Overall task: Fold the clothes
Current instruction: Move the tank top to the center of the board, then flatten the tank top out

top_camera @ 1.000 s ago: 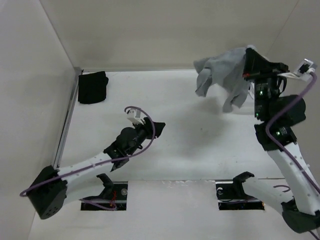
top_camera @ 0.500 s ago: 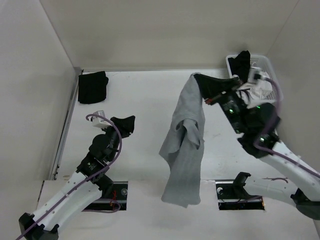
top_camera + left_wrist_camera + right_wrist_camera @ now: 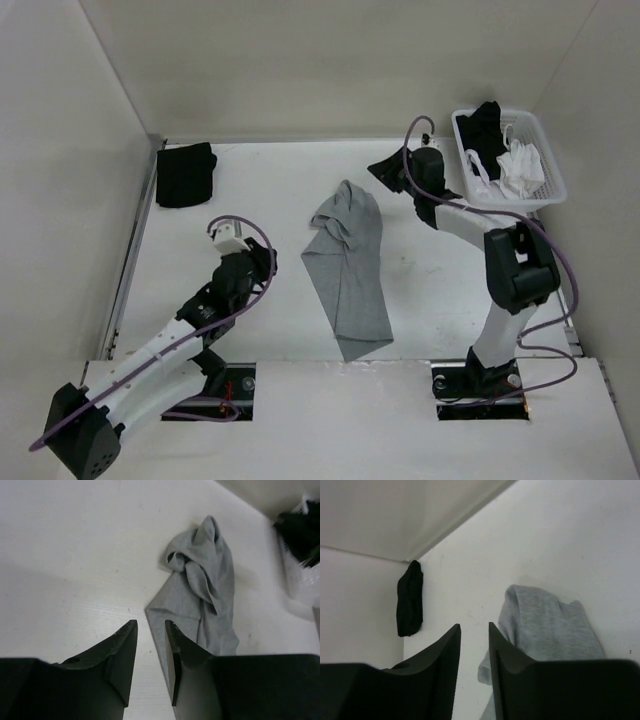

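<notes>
Left of centre the left claw [image 3: 150,627] hangs parted and empty, the light heather-grey knit tank top [image 3: 350,265] lies rumpled mid-frame on the white worktop [image 3: 440,280], the right claw [image 3: 474,627] near its upper end gapes empty, so this looks like the laying-out step, with flattening by 2 claws next.

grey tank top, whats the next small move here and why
Probably ease the left gripper forward and close on the tank top's nearest corner, just ahead of its open jaws. The tank top lies loose on the table, bunched at its far end; the right gripper is off it too, so it needs spreading flat first.
</notes>
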